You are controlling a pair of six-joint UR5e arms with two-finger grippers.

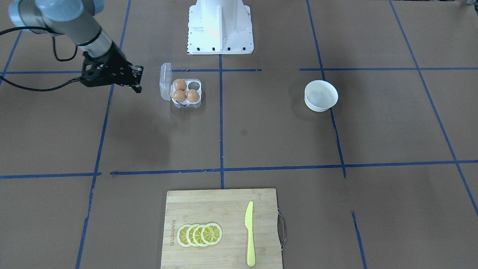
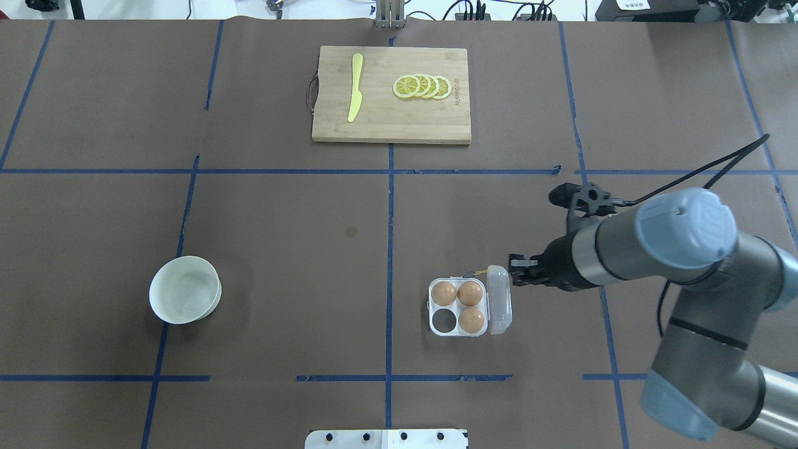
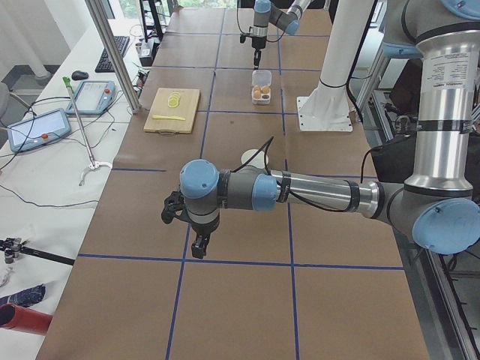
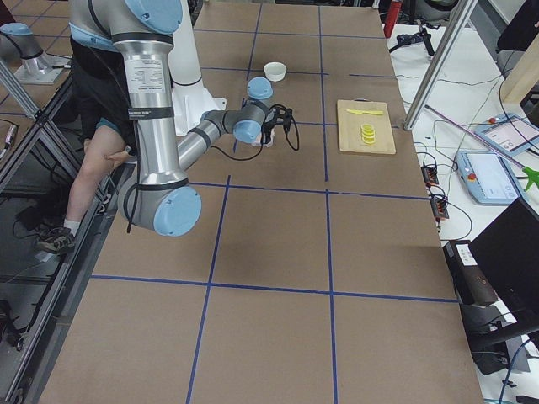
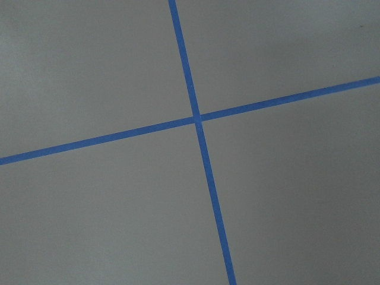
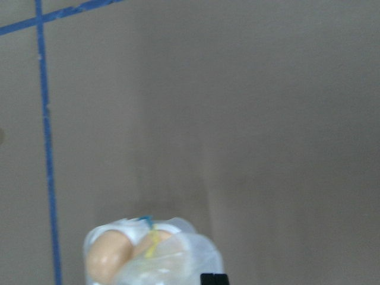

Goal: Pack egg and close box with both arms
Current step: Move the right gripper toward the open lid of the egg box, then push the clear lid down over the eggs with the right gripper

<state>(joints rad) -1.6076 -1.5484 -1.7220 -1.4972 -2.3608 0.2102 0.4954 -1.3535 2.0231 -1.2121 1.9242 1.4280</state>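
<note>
The clear egg box (image 2: 444,320) lies open right of the table's middle, its lid (image 2: 500,299) standing up on the right side. Three tan eggs (image 2: 471,292) fill three cells; the near-left cell is bare. A yellow string (image 2: 475,272) hangs at its far edge. My right gripper (image 2: 512,269) is just outside the lid and looks open and empty; in the front-facing view (image 1: 139,79) it hangs left of the box (image 1: 193,85). My left gripper (image 3: 199,246) shows only in the exterior left view, high over bare table; I cannot tell its state.
A white bowl (image 2: 163,280) stands at the left and looks empty. A wooden cutting board (image 2: 380,128) at the far side holds a yellow knife (image 2: 355,87) and lemon slices (image 2: 423,86). The white pedestal (image 1: 220,28) stands at the robot's edge.
</note>
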